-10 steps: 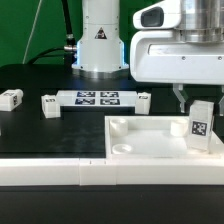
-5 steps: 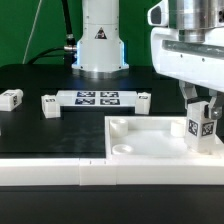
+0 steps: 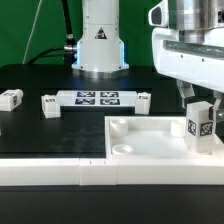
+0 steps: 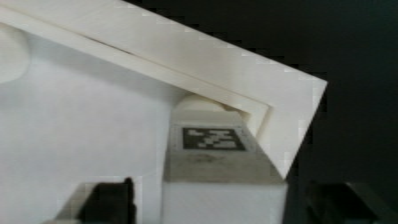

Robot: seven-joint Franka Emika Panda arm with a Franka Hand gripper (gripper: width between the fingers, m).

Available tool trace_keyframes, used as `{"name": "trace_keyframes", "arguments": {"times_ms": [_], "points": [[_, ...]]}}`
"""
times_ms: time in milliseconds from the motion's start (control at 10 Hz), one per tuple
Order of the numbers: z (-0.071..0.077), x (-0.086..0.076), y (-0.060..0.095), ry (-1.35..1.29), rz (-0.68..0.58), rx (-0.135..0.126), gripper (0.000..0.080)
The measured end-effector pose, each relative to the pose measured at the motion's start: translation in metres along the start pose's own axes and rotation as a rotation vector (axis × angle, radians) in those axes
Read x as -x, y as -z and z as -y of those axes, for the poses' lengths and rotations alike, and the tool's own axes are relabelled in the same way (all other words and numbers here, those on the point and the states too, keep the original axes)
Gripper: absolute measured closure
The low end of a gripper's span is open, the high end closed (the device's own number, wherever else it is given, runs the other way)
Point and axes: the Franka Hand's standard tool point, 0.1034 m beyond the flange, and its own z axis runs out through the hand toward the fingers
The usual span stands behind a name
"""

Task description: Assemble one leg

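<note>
Starting at the exterior view's left, a small white tagged block [image 3: 10, 98] sits on the black table [image 3: 40, 135]. A second block [image 3: 48, 104] lies near it, just off the left end of the marker board [image 3: 97, 98]. A third block [image 3: 143, 99] rests at the board's other end. Behind the board stands my arm's white base [image 3: 100, 40].

Further right and nearer the camera lies the large white panel [image 3: 150, 140] [image 4: 89, 120], with a round socket showing in its left corner. The leg [image 3: 200, 124] [image 4: 221, 150] stands upright at the panel's right end, a square tag facing the camera. In the wrist view it sits tucked into the panel's corner, against the raised rim.

My gripper [image 3: 200, 105] [image 4: 214, 200] hangs over the leg from above, one finger on each side of its upper part. In the wrist view the dark fingers [image 4: 107, 200] flank the leg with a pale strip showing only on the left side. The tips are cut off at the picture's edge, so I cannot tell whether I am clamping the leg or only straddling it.
</note>
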Motion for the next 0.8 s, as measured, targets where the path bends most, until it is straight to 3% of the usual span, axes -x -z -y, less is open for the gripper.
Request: {"name": "trace_keyframes", "arguments": {"times_ms": [100,200,800], "points": [[0.0001,0.001,-0.0003,0.108,0.0,0.0,0.0187],[0.0003,0.0031,-0.0005,0.196,0.002,0.003,0.0158],[0.0005,0.004,-0.0014,0.853,-0.006,0.011,0.0151]]}}
